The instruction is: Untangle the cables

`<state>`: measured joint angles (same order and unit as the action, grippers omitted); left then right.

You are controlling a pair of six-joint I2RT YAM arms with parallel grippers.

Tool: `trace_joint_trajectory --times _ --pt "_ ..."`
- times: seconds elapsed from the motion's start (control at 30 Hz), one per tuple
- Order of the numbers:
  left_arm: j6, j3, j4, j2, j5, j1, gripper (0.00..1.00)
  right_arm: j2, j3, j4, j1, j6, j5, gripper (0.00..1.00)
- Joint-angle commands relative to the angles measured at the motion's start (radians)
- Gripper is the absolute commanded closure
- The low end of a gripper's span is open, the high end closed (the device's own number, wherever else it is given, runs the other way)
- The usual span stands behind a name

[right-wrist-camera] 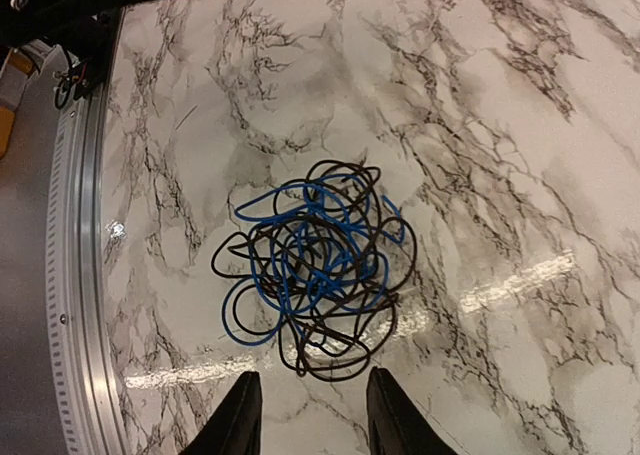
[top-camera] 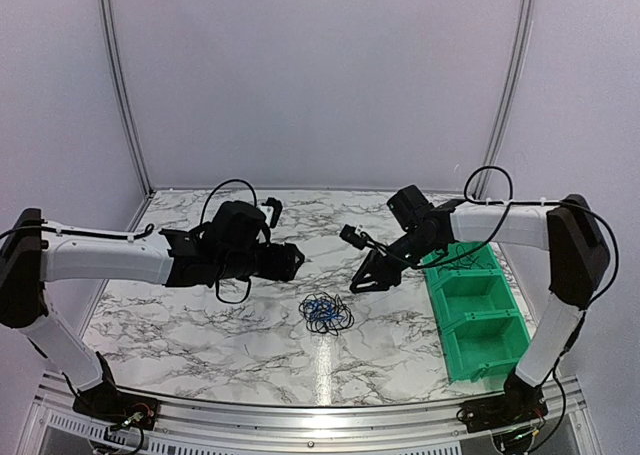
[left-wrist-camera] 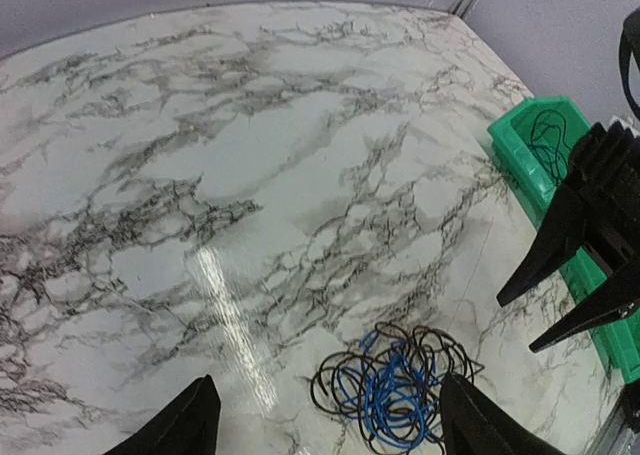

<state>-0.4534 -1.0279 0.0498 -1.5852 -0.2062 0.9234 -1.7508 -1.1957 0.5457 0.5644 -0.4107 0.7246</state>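
The cables [top-camera: 326, 314] lie as one small tangle of blue and black wires on the marble table, between my two arms. My left gripper [top-camera: 296, 261] hovers above and to the left of it, open. In the left wrist view the cables [left-wrist-camera: 395, 385] lie between the left gripper's [left-wrist-camera: 335, 433] wide-set fingertips, nearer the right one, nothing held. My right gripper [top-camera: 364, 281] hangs above and to the right of the tangle. The right wrist view shows the cables [right-wrist-camera: 315, 265] just ahead of the right gripper [right-wrist-camera: 312, 420], which is open and empty.
A green bin [top-camera: 437, 287] with compartments stands on the right side of the table. In the left wrist view a thin black strand [left-wrist-camera: 548, 135] lies in the bin's [left-wrist-camera: 520, 165] far compartment. A metal rail [right-wrist-camera: 75, 275] runs along the table's near edge.
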Motion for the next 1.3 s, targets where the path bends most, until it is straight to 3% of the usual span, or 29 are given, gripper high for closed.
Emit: trace_joint_trajectory --times 0.0,0.4,0.97,1.1,1.2,1.27 --pt "-0.087 0.089 0.131 0.012 0.063 0.048 0.22 -0.072 -0.079 0.035 0.046 0.023 -0.005 0.6" --pt "-0.145 0.104 0.157 -0.088 -0.028 0.157 0.21 -0.195 -0.152 0.046 0.074 0.065 -0.054 0.6" --pt "-0.181 0.138 0.189 -0.09 -0.091 0.163 0.21 -0.251 -0.191 0.087 0.082 0.055 0.038 0.63" --pt "-0.18 0.141 0.194 -0.09 -0.092 0.163 0.21 -0.254 -0.195 0.09 0.084 0.056 0.032 0.73" --pt "-0.179 0.139 0.199 -0.098 -0.094 0.163 0.22 -0.254 -0.199 0.094 0.083 0.056 0.026 0.91" --pt "-0.179 0.137 0.207 -0.108 -0.099 0.163 0.22 -0.249 -0.202 0.095 0.084 0.057 0.016 0.98"
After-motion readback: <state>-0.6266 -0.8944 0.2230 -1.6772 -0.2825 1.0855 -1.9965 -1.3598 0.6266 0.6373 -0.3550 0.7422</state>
